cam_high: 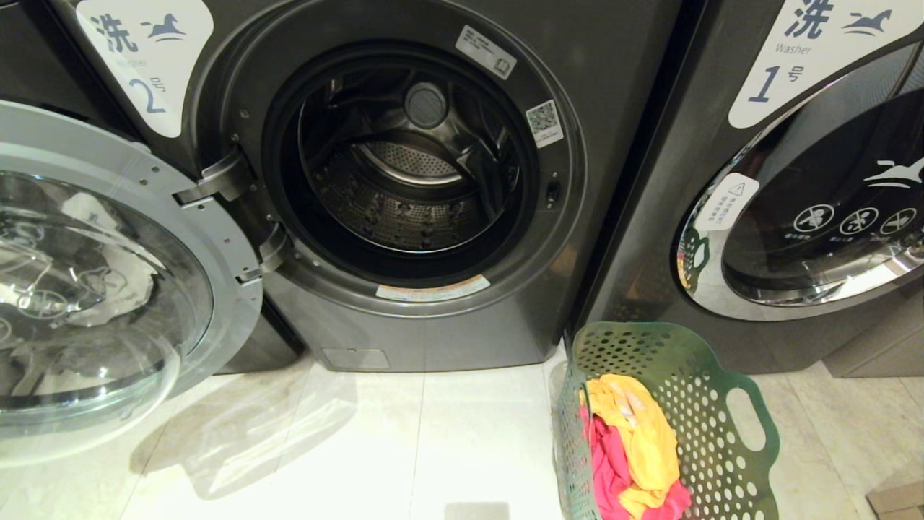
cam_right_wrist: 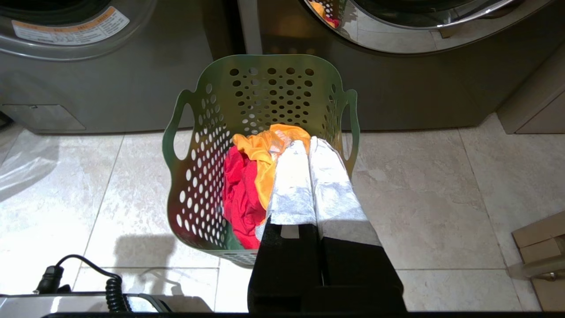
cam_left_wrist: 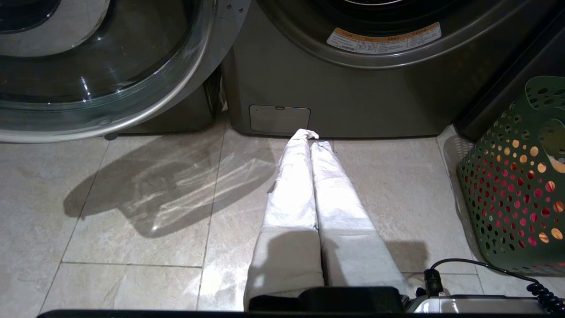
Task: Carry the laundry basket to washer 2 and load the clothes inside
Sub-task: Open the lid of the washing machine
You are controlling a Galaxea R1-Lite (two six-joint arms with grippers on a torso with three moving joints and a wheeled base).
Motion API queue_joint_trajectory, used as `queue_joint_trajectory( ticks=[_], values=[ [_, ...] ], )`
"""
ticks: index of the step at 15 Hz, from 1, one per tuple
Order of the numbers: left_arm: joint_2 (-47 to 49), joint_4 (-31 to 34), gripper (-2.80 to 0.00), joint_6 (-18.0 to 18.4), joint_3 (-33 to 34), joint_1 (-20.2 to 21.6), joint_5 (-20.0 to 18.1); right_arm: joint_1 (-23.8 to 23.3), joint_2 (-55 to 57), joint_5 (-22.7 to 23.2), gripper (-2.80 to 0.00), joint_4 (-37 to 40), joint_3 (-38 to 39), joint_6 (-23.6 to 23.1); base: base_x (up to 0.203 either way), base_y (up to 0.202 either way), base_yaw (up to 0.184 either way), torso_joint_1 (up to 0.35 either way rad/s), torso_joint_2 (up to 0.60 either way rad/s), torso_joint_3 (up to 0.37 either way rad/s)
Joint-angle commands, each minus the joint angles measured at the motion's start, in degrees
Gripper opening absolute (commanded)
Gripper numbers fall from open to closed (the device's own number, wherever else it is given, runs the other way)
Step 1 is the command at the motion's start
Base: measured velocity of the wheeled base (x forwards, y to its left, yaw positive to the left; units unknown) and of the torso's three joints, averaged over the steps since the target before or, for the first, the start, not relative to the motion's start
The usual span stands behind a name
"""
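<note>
Washer 2 stands in front of me with its round glass door swung wide to the left and its steel drum bare. On the floor to its right sits the green laundry basket, in front of the gap between the machines. It holds the clothes: a yellow garment over a pink-red garment. My right gripper hangs shut and holding nothing above the basket's near rim. My left gripper is shut and holds nothing, low over the tiles before washer 2's base. Neither arm shows in the head view.
Washer 1, door closed, stands to the right behind the basket. The open door of washer 2 juts out over the floor on the left. A cardboard box lies on the tiles at the far right. Pale floor tiles spread before washer 2.
</note>
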Motion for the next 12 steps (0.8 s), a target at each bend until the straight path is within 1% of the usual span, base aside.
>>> queue_joint_trajectory(
  ticks=[1, 5, 9, 12],
  values=[
    [0.1, 0.0, -2.8, 0.0, 0.6, 0.0, 0.0, 0.0, 0.0, 0.0, -2.8, 0.0, 0.0, 0.0, 0.0, 0.0, 0.0, 0.0, 0.0, 0.0],
    [0.1, 0.0, -2.8, 0.0, 0.6, 0.0, 0.1, 0.0, 0.0, 0.0, -2.8, 0.0, 0.0, 0.0, 0.016, 0.0, 0.0, 0.001, 0.0, -0.001],
    [0.1, 0.0, -2.8, 0.0, 0.6, 0.0, 0.0, 0.0, 0.0, 0.0, -2.8, 0.0, 0.0, 0.0, 0.175, 0.0, -0.001, 0.004, 0.0, 0.003],
    [0.1, 0.0, -2.8, 0.0, 0.6, 0.0, 0.0, 0.0, 0.0, 0.0, -2.8, 0.0, 0.0, 0.0, 0.02, 0.0, 0.001, 0.006, 0.0, 0.001]
  ],
)
